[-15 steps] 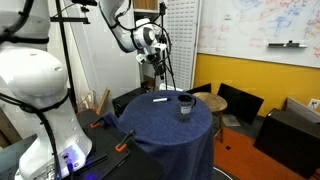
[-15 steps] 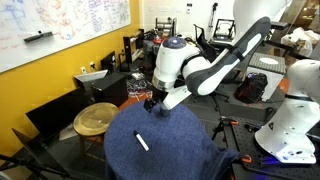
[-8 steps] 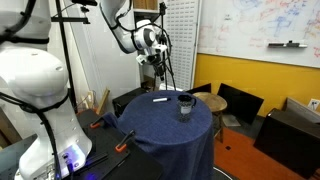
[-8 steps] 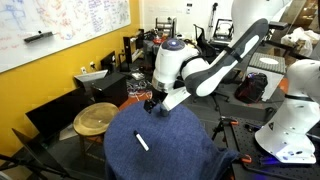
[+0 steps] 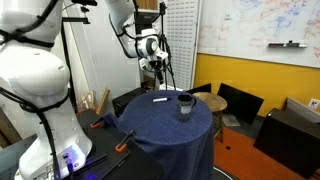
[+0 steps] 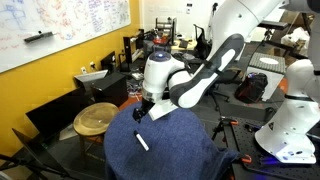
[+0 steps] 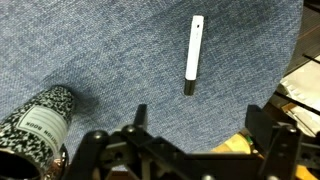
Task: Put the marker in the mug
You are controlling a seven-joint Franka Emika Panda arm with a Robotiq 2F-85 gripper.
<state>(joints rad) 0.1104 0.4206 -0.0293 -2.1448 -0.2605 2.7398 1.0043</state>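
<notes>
Gripper point(image 7: 185, 155) wide open, empty. Marker point(image 7: 194, 52) flat on cloth point(image 7: 100, 50), upper mid of wrist view; mug point(image 7: 38, 120) lower left. Centre over marker, jaws across its width, descend straight, grip mid-shaft.

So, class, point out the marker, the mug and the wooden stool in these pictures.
marker point(image 7: 194, 52), wrist view, middle of its white barrel.
mug point(image 5: 185, 108), an exterior view, its side wall.
stool point(image 6: 96, 118), an exterior view, its round seat.
</notes>
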